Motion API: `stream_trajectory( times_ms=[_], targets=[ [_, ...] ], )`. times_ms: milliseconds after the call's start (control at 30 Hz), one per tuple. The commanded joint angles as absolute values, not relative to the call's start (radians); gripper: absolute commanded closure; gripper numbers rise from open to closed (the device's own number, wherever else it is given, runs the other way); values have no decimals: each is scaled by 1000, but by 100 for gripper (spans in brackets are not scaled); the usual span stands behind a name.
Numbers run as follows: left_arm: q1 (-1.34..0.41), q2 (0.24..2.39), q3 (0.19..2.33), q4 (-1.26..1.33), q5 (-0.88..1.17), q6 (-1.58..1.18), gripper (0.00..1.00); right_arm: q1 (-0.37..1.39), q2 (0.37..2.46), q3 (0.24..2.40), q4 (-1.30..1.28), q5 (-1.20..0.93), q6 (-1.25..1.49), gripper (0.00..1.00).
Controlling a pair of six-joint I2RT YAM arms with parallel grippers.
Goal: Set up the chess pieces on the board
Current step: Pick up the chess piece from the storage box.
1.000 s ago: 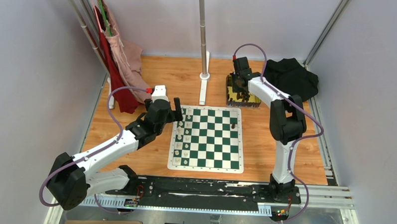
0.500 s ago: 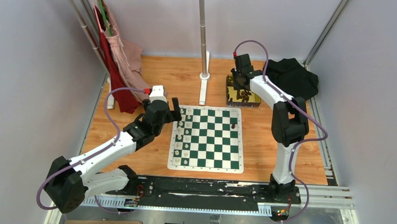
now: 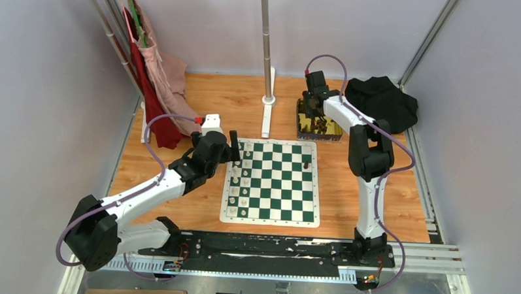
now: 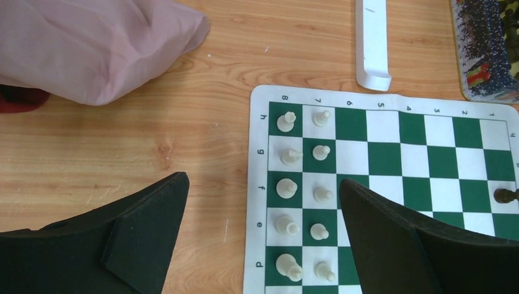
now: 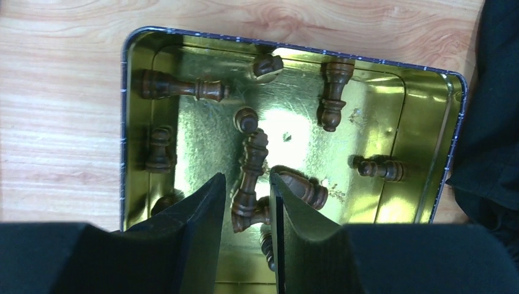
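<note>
Inside the tin (image 5: 138, 122) beyond the board's (image 3: 276, 187) right corner, the right gripper (image 5: 247, 177) hid some dark pieces (image 5: 177, 86); about ten showed, one lying between its partly open fingers (image 5: 202, 220), not clearly gripped. One dark piece (image 4: 505, 196) stood near the board's right edge, at least ten white pieces (image 4: 286, 122) at its left. The left gripper (image 4: 262, 180) there gaped wide, empty
</note>
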State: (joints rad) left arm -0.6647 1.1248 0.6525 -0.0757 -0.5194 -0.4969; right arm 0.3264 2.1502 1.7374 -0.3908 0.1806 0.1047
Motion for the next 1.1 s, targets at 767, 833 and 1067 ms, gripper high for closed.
stream_trajectory(
  times_ms=[767, 833, 1067],
  targets=[
    [-674, 1198, 713, -28, -528, -498, 0, 271, 2252, 1803, -425, 114, 94, 82],
    [-675, 1196, 713, -31, -529, -500, 0, 271, 2247, 1798, -424, 114, 94, 90],
    [-674, 1157, 710, -49, -539, -499, 0, 270, 2163, 1743, -366, 85, 93, 100]
  ],
)
